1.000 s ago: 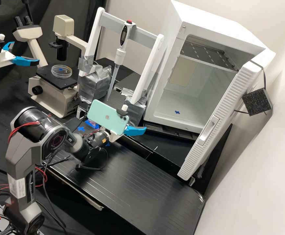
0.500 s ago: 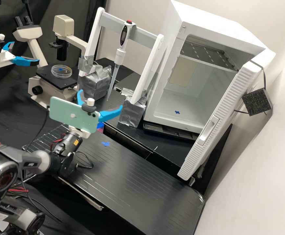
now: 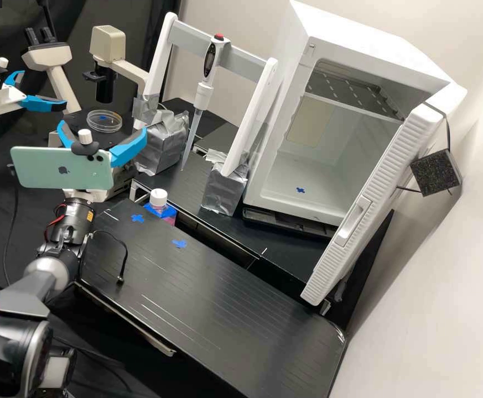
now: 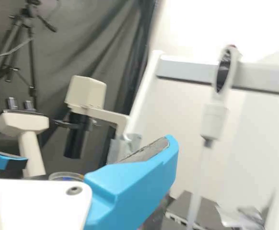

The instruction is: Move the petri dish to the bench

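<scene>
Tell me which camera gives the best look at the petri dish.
The high view: it has the whole petri dish, lying flat on the microscope's black stage, seen from above at a slant. The wrist view has part of its rim, nearly edge-on, with the gripper's white body hiding the rest.

Black laboratory bench (image 3: 166, 190) with a long, grooved black board (image 3: 241, 309) in front. Two blue tape crosses (image 3: 179, 243) lie flat on the board. Two silver-taped, block-shaped feet (image 3: 224, 193) of a white frame (image 3: 161, 55) stand on the bench. The flat black microscope stage (image 3: 75, 120) bears a clear, round, shallow petri dish (image 3: 104, 121), lying level.
</scene>
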Tool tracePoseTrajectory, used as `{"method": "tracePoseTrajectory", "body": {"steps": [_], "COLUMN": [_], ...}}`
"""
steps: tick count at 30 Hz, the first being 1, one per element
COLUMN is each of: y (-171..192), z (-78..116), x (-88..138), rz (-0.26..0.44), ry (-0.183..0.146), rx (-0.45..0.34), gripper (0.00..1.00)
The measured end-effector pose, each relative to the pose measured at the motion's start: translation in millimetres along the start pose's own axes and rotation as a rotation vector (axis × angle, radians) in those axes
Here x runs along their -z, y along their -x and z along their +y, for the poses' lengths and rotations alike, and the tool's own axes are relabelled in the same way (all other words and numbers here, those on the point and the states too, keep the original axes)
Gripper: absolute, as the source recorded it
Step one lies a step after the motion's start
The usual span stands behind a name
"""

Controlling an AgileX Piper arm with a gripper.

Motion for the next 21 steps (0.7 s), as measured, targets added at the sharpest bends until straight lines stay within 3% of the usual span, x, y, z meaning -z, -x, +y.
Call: {"method": "tracePoseTrajectory", "body": {"steps": [5,12,21], "y": [-8.3,-35.8,-94.8], "z": [3.1,0.0,-37.6], "x": [17.3,36.6,43.9], "rz": [0.078,0.186,0.191], "ry": [0.009,-0.029,-0.039], "rx": [0.014,0.072,0.186], "gripper": [1.0,1.0,1.0]}}
